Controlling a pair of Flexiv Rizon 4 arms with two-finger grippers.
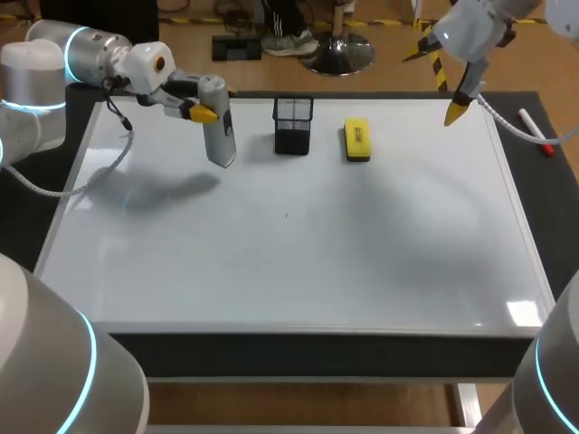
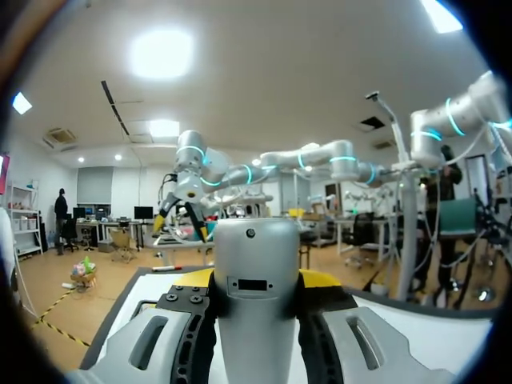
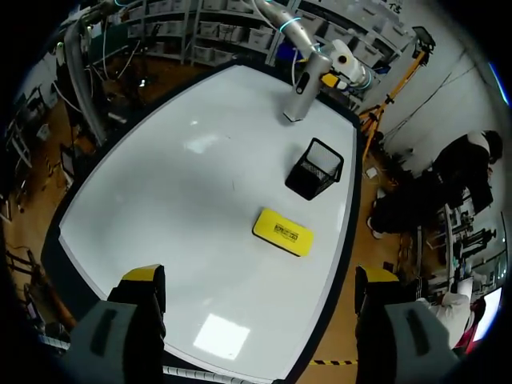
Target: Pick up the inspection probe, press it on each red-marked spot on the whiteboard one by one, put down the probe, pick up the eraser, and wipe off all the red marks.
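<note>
The grey inspection probe [image 1: 218, 127] hangs tip-down over the back left of the whiteboard [image 1: 317, 262], with my left gripper [image 1: 204, 108] shut on its upper end. In the left wrist view the probe [image 2: 256, 248] fills the gap between the left gripper's [image 2: 256, 282] fingers. The yellow eraser [image 1: 357, 140] lies at the back of the board, right of centre. My right gripper [image 1: 457, 107] hovers open and empty above the back right corner. Its wrist view looks down past the right gripper [image 3: 260, 280] at the eraser [image 3: 284, 231] and the probe [image 3: 300, 96]. No red marks show on the board.
A black mesh holder [image 1: 292, 125] stands just left of the eraser, between it and the probe. A red-capped marker [image 1: 536, 131] lies off the board's right edge on the dark table. A tiny dark speck [image 1: 286, 215] sits mid-board.
</note>
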